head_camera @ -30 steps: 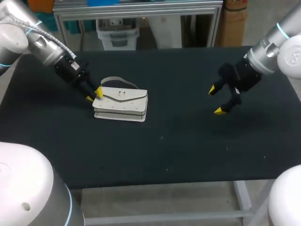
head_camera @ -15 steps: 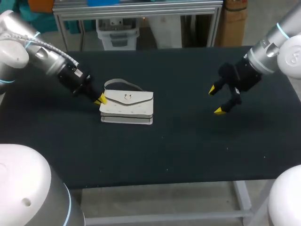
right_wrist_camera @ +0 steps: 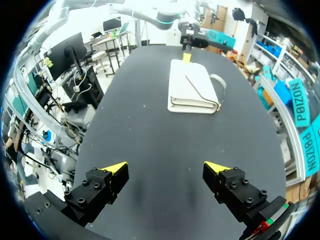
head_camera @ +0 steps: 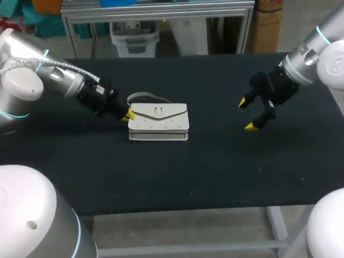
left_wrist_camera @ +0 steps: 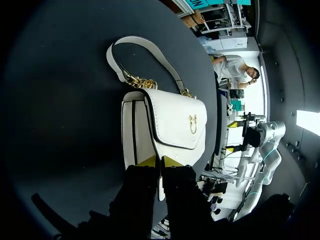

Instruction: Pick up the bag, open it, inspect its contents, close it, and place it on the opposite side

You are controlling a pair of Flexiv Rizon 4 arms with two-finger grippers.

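The white bag (head_camera: 158, 121) lies flat on the black table (head_camera: 204, 177), left of the middle, flap up, with its strap (head_camera: 144, 97) looped behind it. My left gripper (head_camera: 129, 114) is at the bag's left end, low over the table. In the left wrist view the bag (left_wrist_camera: 170, 130) is right ahead of the left gripper (left_wrist_camera: 160, 161), whose yellow tips are shut on a thin edge of the bag's end. My right gripper (head_camera: 247, 114) hangs open above the table's right part, well away from the bag. The right wrist view shows the bag (right_wrist_camera: 192, 87) far ahead of the open right gripper (right_wrist_camera: 165, 167).
Bare black tabletop lies between the bag and my right gripper and along the front edge. Nothing else stands on the table.
My left gripper closed at the bag's left end and moved right; the bag slid right with it toward the table's middle. The right arm has kept still.
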